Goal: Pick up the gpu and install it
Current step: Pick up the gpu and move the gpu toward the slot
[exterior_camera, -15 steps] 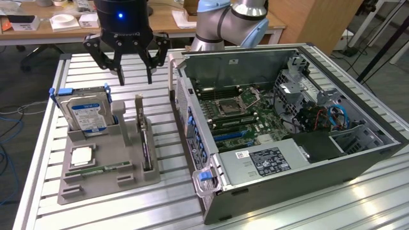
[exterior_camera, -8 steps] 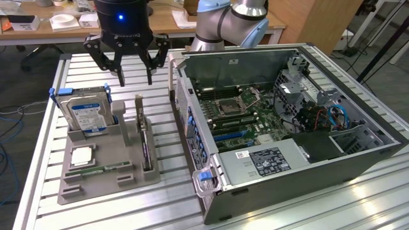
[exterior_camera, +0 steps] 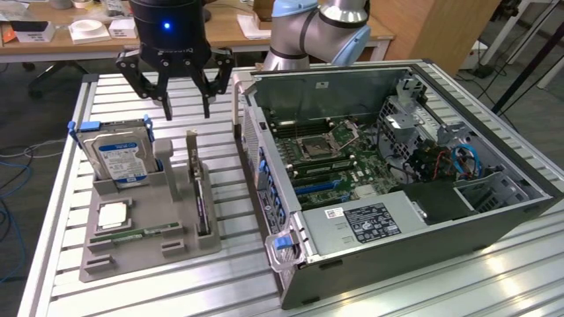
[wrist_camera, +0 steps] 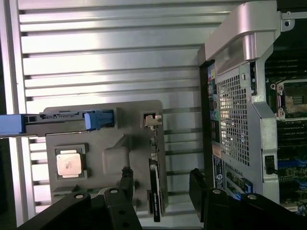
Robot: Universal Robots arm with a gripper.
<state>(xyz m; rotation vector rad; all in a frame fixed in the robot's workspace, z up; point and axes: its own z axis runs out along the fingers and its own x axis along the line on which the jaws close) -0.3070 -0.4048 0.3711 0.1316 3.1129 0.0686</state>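
The gpu (exterior_camera: 202, 198), a thin flat black card with a silver bracket, stood on edge in a grey plastic holder tray (exterior_camera: 141, 249) on the slatted aluminium worktop (exterior_camera: 238, 277). An open dark computer case (exterior_camera: 493, 224) sat beside it. The black fingers (exterior_camera: 164, 99) were spread open and empty, hovering above the card.

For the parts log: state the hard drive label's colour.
Hard drive label: blue and white, best in the exterior view.
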